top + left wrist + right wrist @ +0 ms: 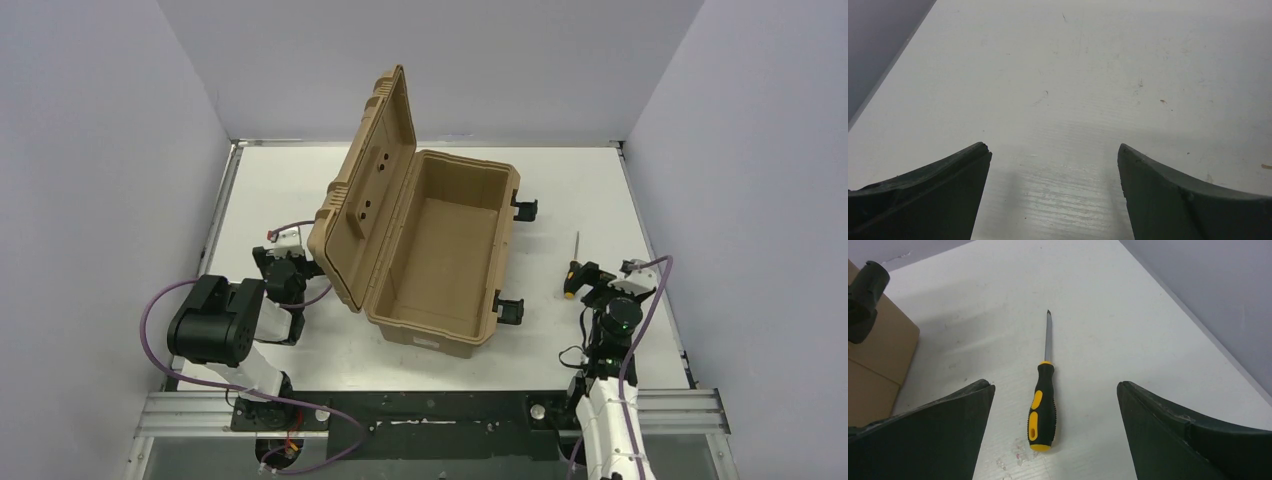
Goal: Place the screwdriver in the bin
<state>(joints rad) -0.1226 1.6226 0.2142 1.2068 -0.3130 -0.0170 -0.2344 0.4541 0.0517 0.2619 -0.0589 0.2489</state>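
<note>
The screwdriver (574,268) lies flat on the white table, right of the bin, thin shaft pointing away from the arms. In the right wrist view the screwdriver (1043,402) has a black handle with yellow inserts and lies between the spread fingers, nearer the left one. My right gripper (590,282) (1054,390) is open, just above and behind the handle, touching nothing. The bin (440,250), a tan case, stands open mid-table with its lid (365,185) raised to the left. My left gripper (290,268) (1054,150) is open and empty over bare table, left of the bin.
Black latches (525,208) (508,310) hang off the bin's right side, facing the screwdriver. One latch and the bin's wall (868,300) show at the left of the right wrist view. Grey walls enclose the table on three sides. The right table edge (655,260) runs near the right arm.
</note>
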